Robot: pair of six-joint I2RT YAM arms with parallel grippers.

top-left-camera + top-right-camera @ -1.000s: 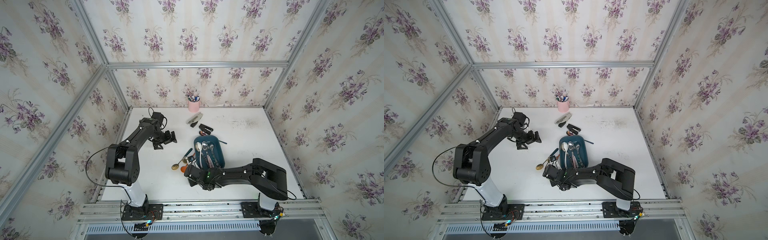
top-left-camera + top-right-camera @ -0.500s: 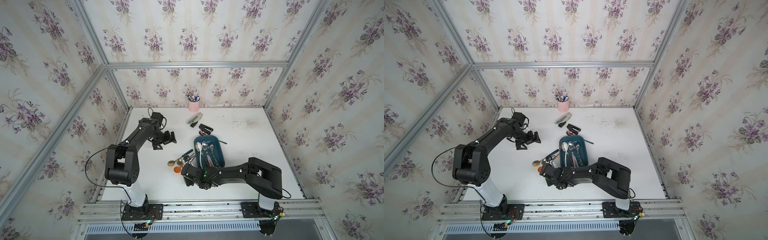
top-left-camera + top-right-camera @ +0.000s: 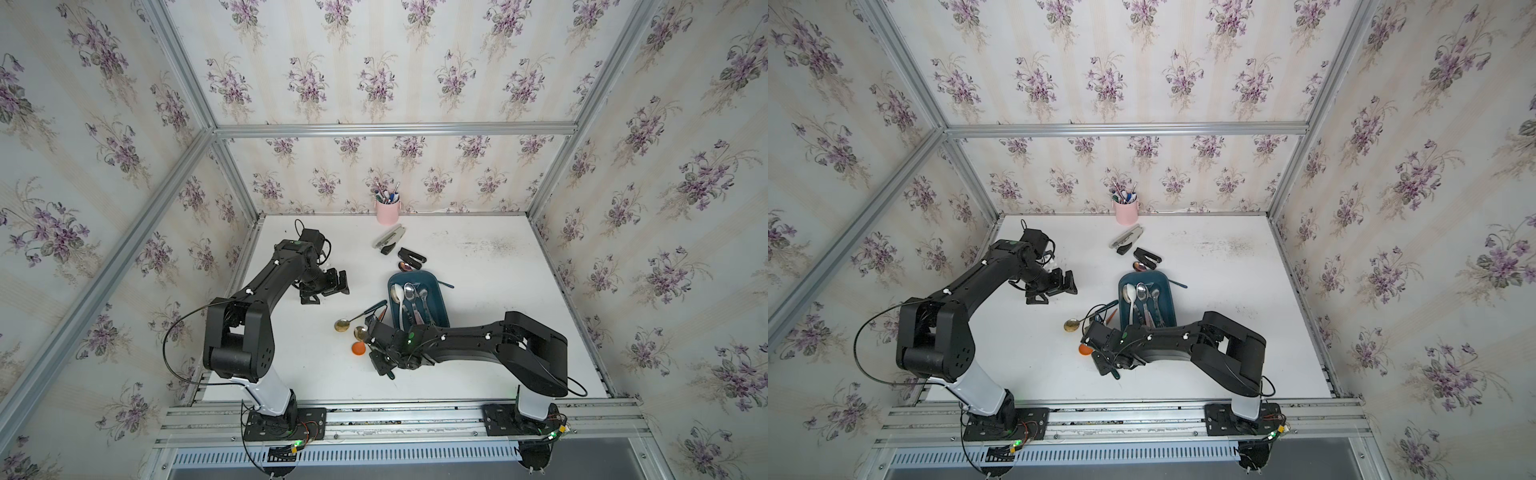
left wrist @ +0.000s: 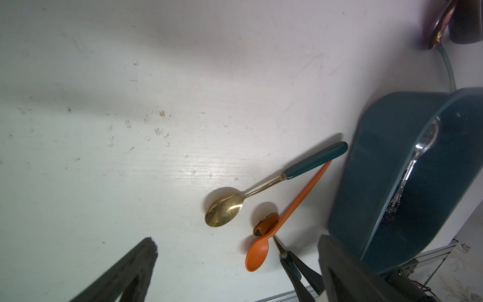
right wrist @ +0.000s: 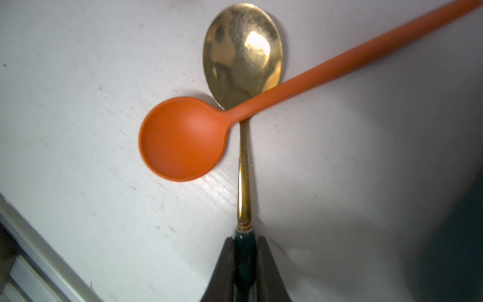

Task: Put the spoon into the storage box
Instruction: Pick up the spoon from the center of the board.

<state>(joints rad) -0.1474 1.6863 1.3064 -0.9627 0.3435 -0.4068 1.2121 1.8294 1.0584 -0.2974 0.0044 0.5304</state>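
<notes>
beside the storage box (image 3: 436, 297), the low-reaching right claw (image 5: 245, 241) clenches the gold spoon (image 5: 243, 52); left claw (image 3: 340, 283) gapes.

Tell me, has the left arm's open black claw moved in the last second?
Yes. The left claw sits slightly farther from the dark teal plastic storage box than before.

Enclosure: walls (image 3: 415, 62) on 3 sides, cream striped wallpaper w/ purple violet sprigs. Alu extrusion frame (image 3: 395, 129) at corners + horiz. bar across back. Tabletop (image 3: 478, 274) white, scuffed; dark speckling (image 3: 494, 247) nr back. Alu rail (image 3: 395, 419) along front. Light even, shadows soft.
</notes>
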